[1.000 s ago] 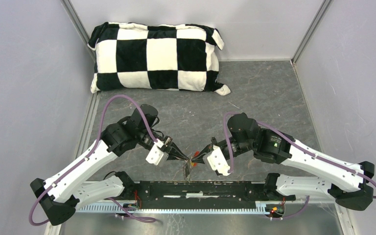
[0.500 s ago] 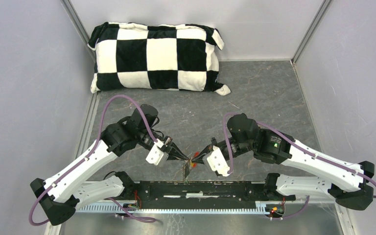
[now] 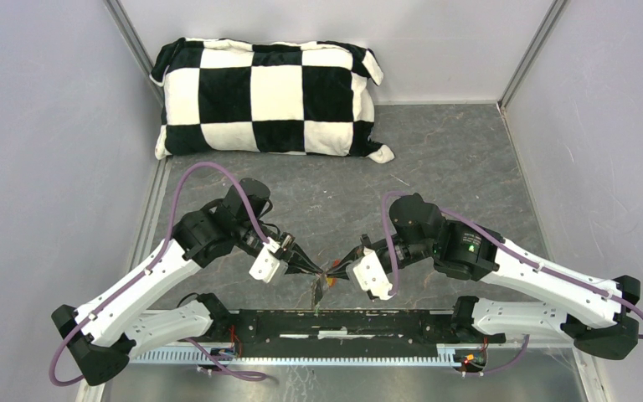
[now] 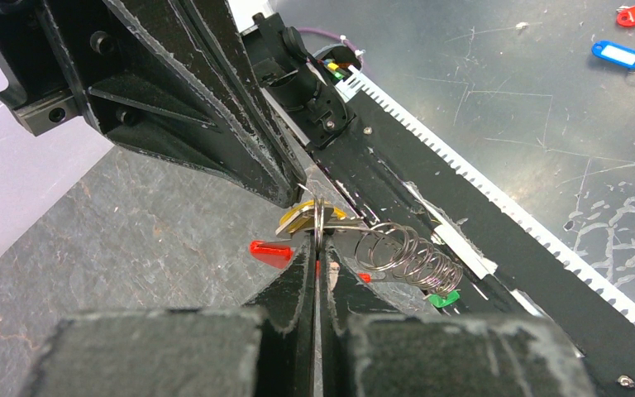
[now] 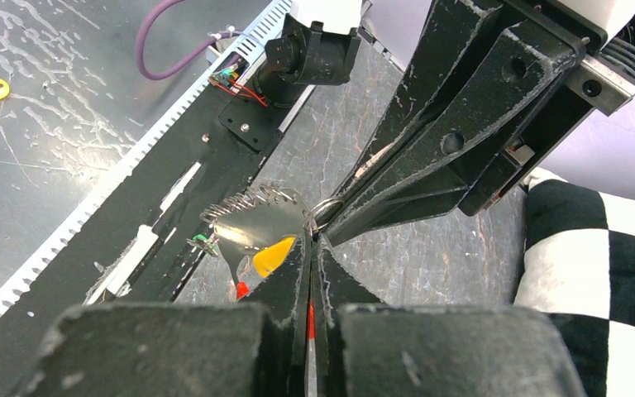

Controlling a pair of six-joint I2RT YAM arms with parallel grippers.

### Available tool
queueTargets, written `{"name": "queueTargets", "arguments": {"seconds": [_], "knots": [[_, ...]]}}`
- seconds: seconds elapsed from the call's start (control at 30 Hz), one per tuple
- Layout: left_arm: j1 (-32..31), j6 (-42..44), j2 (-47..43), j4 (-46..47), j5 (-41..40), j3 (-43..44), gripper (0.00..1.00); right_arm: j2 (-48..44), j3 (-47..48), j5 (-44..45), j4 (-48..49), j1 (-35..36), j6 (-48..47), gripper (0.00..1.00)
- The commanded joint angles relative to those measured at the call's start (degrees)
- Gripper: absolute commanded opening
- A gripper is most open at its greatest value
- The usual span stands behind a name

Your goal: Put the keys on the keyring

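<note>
Keyring (image 4: 405, 258) is hanging in the air between the two grippers, high over the near edge of the grey table (image 3: 452, 167) and just beyond the black rail (image 3: 385, 322) that runs along that edge. It is showing as a coil of thin grey wire, and a red tag (image 4: 270, 252) is dangling beside it.

The left gripper (image 4: 317, 248) is reaching in from the left. Its fingers are pressed together on a thin loop of the keyring. The right gripper (image 5: 310, 248) is reaching in from the right, tip to tip with the left one. Its fingers are also squeezed narrow, and it appears to be pinching the yellow key (image 5: 273, 255) right against the loop. The green key (image 4: 444, 298) is hanging at the far end of the coil, near the rail.

Open table is stretching from the grippers back to a black and white checked pillow (image 3: 268, 96), which is lying against the far wall. Grey side walls (image 3: 42, 126) are closing in the table on the left and right. Past the rail the table is ending. On a lower surface beyond it, a blue tag (image 4: 620, 54) is lying well apart from the grippers.
</note>
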Motion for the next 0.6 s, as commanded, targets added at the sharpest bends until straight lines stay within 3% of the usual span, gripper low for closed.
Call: {"name": "queueTargets", "arguments": {"seconds": [0.0,0.57], "knots": [[-0.34,1.41,-0.45,0.76,0.32,1.16,0.02,-0.33,1.62,0.47,5.69,0.36,0.98,0.0],[-0.6,1.68,-0.6,0.78,0.18,0.93,0.02,0.39,0.86,2.08,9.51,0.35,2.88,0.0]]}}
